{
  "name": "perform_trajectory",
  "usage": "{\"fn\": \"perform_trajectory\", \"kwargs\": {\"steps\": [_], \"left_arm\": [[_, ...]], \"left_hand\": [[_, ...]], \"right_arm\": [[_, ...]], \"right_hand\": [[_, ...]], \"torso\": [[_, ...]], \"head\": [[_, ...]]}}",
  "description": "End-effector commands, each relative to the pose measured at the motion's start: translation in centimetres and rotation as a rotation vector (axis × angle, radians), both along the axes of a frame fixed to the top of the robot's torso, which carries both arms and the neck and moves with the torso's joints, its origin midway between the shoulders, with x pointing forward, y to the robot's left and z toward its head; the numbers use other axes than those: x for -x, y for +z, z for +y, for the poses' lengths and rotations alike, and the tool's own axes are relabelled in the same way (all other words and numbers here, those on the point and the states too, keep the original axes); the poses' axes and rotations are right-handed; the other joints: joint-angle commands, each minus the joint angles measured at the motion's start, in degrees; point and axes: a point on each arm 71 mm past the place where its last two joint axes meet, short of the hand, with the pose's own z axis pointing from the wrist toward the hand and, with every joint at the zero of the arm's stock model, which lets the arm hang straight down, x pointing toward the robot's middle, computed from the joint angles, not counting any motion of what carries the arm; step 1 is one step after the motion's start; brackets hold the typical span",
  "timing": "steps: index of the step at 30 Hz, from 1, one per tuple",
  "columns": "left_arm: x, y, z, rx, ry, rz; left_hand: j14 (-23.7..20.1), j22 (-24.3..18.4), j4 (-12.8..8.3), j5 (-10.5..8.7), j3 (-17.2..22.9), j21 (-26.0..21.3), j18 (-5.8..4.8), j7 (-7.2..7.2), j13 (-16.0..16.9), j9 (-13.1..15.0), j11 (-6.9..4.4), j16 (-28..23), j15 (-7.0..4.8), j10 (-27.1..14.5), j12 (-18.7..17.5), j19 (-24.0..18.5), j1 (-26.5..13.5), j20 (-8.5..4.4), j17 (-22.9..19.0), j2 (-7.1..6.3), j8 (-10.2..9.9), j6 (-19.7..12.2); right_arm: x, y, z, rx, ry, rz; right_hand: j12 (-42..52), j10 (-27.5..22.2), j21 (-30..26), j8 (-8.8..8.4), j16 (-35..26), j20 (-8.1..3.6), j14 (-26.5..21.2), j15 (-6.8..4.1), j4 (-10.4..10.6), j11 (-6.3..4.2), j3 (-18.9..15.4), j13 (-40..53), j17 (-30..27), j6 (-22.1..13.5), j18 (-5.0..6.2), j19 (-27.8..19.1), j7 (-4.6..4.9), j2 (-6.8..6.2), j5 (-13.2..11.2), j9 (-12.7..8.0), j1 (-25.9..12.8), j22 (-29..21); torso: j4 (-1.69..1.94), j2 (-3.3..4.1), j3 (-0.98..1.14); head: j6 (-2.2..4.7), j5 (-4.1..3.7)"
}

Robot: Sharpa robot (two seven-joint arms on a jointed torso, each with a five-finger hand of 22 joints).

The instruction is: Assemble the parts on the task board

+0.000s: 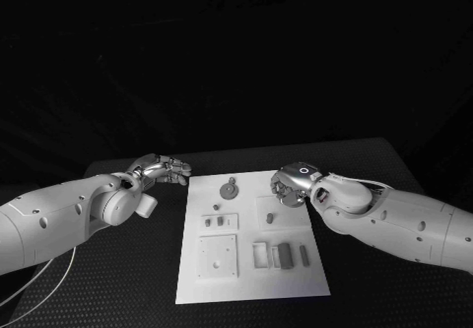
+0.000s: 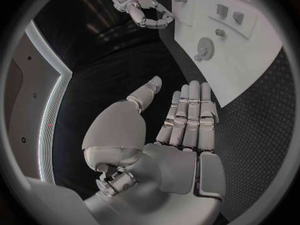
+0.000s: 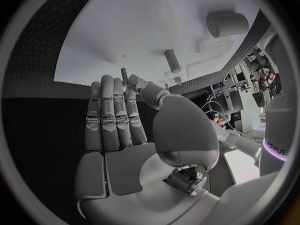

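The left hand stands empty, fingers straight and apart, just off the task board's (image 1: 247, 283) far-left corner; the right hand (image 1: 292, 183) is nearly closed on a small part over its far-right edge. Small grey parts (image 1: 285, 254) on the board look light, rigid; pinch their sides.

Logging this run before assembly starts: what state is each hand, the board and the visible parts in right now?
left hand: open, fingers straight, holding nothing
right hand: nearly closed, holding a small part
task board: flat on the table
round gear part: lying on the board
small peg part: on the board, untouched
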Motion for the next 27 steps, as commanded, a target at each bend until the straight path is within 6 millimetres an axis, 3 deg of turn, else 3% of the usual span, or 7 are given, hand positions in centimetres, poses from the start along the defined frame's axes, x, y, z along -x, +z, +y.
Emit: {"fn": "perform_trajectory", "kwargs": {"steps": [1,9,13,21,27], "left_arm": [[0.0,0.1,-0.2,0.005,-0.012,-0.008],[-0.1,0.1,-0.1,0.004,-0.011,-0.008],[-0.1,0.1,-0.1,0.004,-0.011,-0.008],[-0.1,0.1,-0.1,0.003,-0.009,-0.008],[-0.1,0.2,-0.1,0.003,-0.006,-0.011]], "left_hand": [[0.3,-0.1,0.0,-0.02,-0.2,0.2,0.02,0.32,-0.1,-0.1,-0.08,-0.2,0.02,-0.4,0.4,0.3,0.4,0.01,0.1,-0.29,0.1,-0.2],[0.3,-0.1,0.0,-0.02,-0.2,0.3,0.02,0.33,-0.1,-0.1,-0.08,-0.2,0.02,-0.4,0.4,0.3,0.4,0.01,0.1,-0.31,0.1,-0.2],[0.3,-0.1,0.0,-0.02,-0.2,0.3,0.02,0.33,-0.1,-0.1,-0.08,-0.2,0.02,-0.4,0.4,0.3,0.4,0.01,0.1,-0.31,0.1,-0.2],[0.3,-0.1,0.0,-0.02,-0.2,0.3,0.02,0.33,-0.1,-0.1,-0.08,-0.3,0.02,-0.5,0.4,0.3,0.4,0.01,0.2,-0.31,0.1,-0.2],[0.3,-0.2,0.0,-0.02,-0.2,0.3,0.02,0.32,-0.1,-0.1,-0.09,-0.3,0.01,-0.4,0.4,0.3,0.4,0.00,0.2,-0.33,0.1,-0.2]], "right_arm": [[0.0,0.1,0.0,-0.025,-0.001,0.044],[0.5,1.4,0.7,-0.163,0.012,0.091],[1.2,2.1,1.9,-0.242,0.053,0.111],[2.5,2.8,4.7,-0.291,0.141,0.107],[3.4,3.2,6.8,-0.318,0.216,0.073]], "right_hand": [[0.1,0.4,0.3,0.18,0.3,0.08,0.1,-0.19,-0.2,0.08,0.0,0.1,0.1,0.4,0.75,0.4,0.12,-0.11,0.1,0.1,0.3,1.4],[0.1,0.4,0.3,0.12,0.3,0.09,0.1,-0.18,-0.2,0.10,-0.1,0.2,0.1,0.3,0.75,0.4,0.16,-0.03,0.1,0.1,0.1,1.4],[0.0,0.3,0.3,0.06,0.3,0.10,0.1,-0.17,-0.2,0.12,-0.1,0.2,0.2,0.3,0.75,0.4,0.19,0.05,0.2,0.1,0.0,1.4],[-0.1,0.2,0.3,-0.04,0.2,0.10,0.0,-0.14,-0.2,0.18,0.0,0.3,0.2,0.2,0.75,0.3,0.24,0.20,0.2,0.2,-0.1,1.4],[-0.1,0.1,0.3,-0.07,0.1,0.10,-0.1,-0.13,-0.2,0.20,0.0,0.3,0.3,0.1,0.75,0.3,0.25,0.23,0.2,0.2,-0.1,1.4]], "torso": [[-0.01,0.01,0.04],[-0.05,-0.01,0.06],[-0.05,-0.01,0.01],[0.04,0.03,-0.02],[-0.06,0.00,-0.11]], "head": [[-0.04,-0.04],[-0.11,0.20],[-0.13,0.74],[-0.45,2.71],[-0.80,5.01]]}}
